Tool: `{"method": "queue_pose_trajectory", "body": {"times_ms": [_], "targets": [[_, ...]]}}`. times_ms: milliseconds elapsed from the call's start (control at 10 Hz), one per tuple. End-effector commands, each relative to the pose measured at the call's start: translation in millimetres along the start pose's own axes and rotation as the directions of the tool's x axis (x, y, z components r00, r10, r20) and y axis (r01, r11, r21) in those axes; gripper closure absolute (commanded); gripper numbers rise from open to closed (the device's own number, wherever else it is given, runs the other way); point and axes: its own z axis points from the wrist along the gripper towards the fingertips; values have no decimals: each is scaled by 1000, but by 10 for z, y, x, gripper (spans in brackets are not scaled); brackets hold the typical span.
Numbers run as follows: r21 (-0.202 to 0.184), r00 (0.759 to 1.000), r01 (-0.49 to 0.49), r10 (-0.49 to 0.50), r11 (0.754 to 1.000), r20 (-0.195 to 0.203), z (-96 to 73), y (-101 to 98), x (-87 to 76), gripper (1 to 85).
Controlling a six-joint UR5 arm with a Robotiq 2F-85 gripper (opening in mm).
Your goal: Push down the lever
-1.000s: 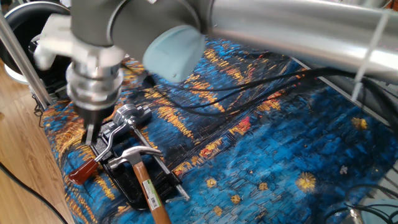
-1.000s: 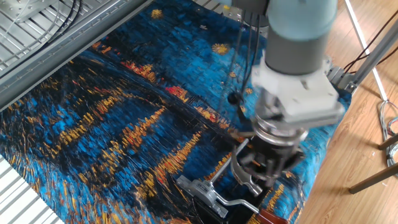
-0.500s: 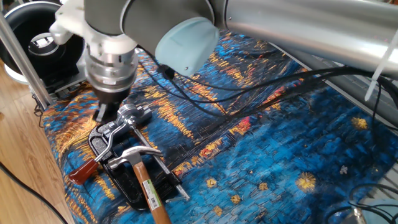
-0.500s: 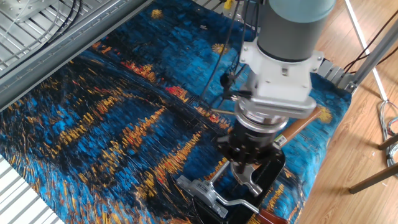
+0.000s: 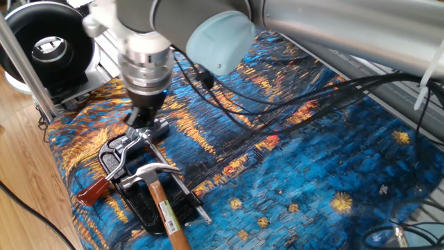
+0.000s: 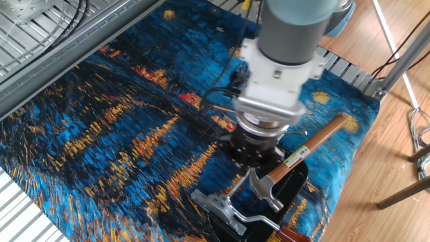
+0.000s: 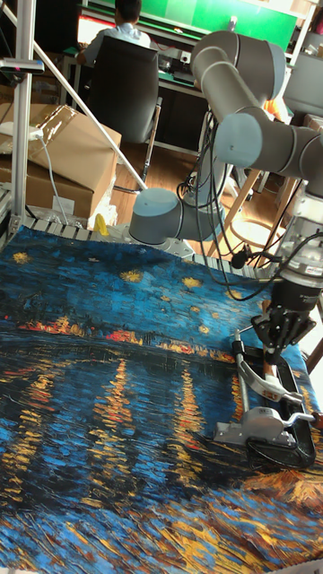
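Observation:
The lever (image 5: pixel 111 173) is a thin silver rod with a dark-red end (image 5: pixel 92 192), low at the cloth's front left. It joins a round silver pivot (image 5: pixel 150 128) on a black clamp base (image 5: pixel 142 208). My gripper (image 5: pixel 142 117) hangs high above the clamp with its dark fingers together and nothing held. It is clear of the rod. In the other fixed view my gripper (image 6: pixel 254 160) stands over the hammer head (image 6: pixel 265 191), and the lever's rod (image 6: pixel 254 218) and red tip (image 6: pixel 290 235) lie at the bottom edge. The tall fixed view has my gripper (image 7: pixel 276 339) above the silver fixture (image 7: pixel 260 420).
A hammer with a wooden shaft (image 5: pixel 165 212) lies across the black base beside the lever. Black cables (image 5: pixel 277 104) trail over the blue painted cloth (image 5: pixel 312 173). A black round device (image 5: pixel 45 45) and a metal post (image 5: pixel 24 62) stand at the far left.
My gripper has moved from over the lever's rod near the red end to above the clamp, further back on the table. Lever and hammer lie as before.

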Motion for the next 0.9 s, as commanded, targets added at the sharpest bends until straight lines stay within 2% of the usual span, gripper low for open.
{"method": "queue_pose_trajectory", "body": {"times_ms": [0,100,200,300,400,500,600,700,800], "targets": [[-77,1000,2,-1,997,11,60,49,20,840],[-93,999,-39,37,995,-21,56,94,91,840],[-83,981,-182,175,980,-82,50,100,218,840],[-42,951,-290,282,956,-128,44,51,335,840],[-56,948,-316,312,947,-67,58,44,168,840],[-73,945,-326,324,943,-35,59,59,72,840],[-66,952,-304,302,950,-39,24,-40,70,840],[-76,966,-258,254,963,-55,-65,-244,76,840],[-86,978,-204,199,975,-64,-145,-528,92,840]]}}
